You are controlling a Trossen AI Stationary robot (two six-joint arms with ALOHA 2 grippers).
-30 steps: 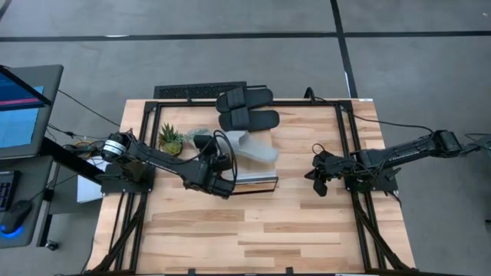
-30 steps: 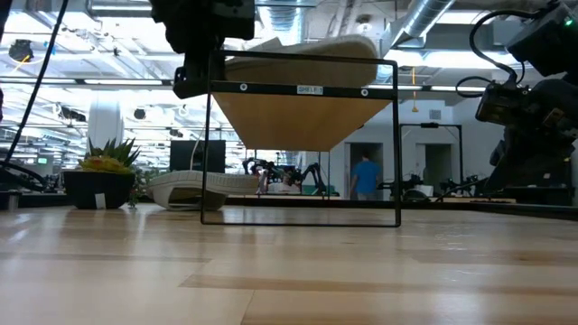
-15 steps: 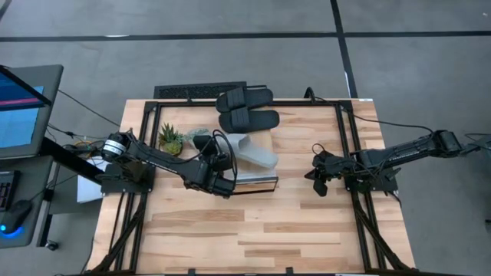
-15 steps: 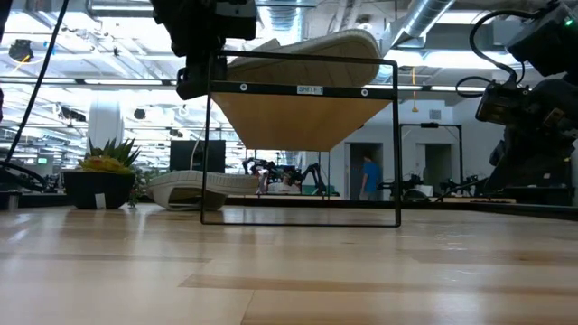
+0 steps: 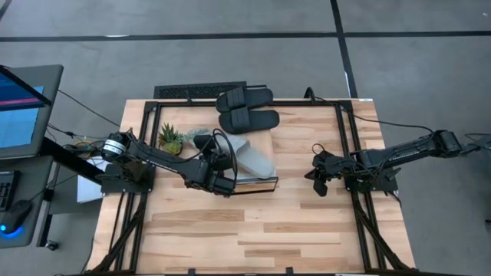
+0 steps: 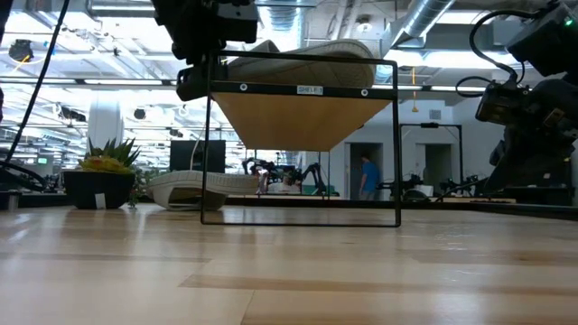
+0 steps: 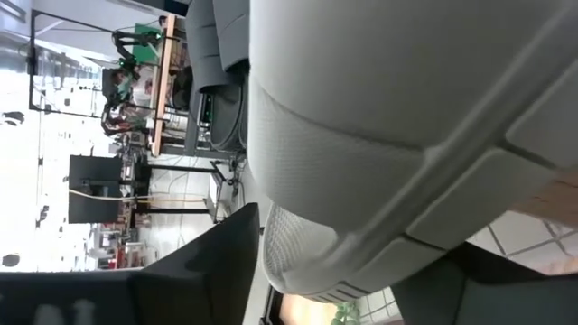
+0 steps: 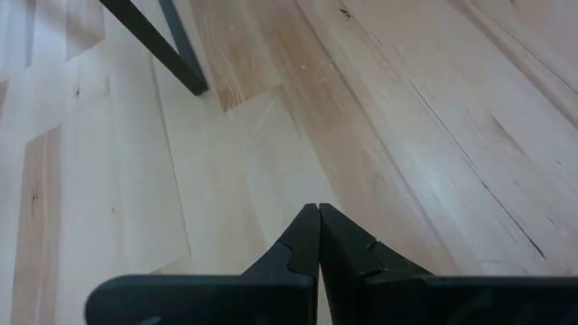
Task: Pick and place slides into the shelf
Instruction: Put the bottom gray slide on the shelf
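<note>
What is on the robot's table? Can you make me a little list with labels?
on the shelf: one pale grey-green slide lies on top of the shelf
other pale slide: on the table behind the shelf
black slides: two, side by side at the table's far edge
plant: small potted plant
left gripper: at the shelf's left end, by the pale slide
right gripper: shut, waiting over bare wood

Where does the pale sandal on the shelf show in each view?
High view: pale sandal at centre, beside the left pincer.
Low view: upper middle, on the shelf.
Left wrist view: fills most of the picture.
Right wrist view: not in it.
Shared landmark: the shelf.
</note>
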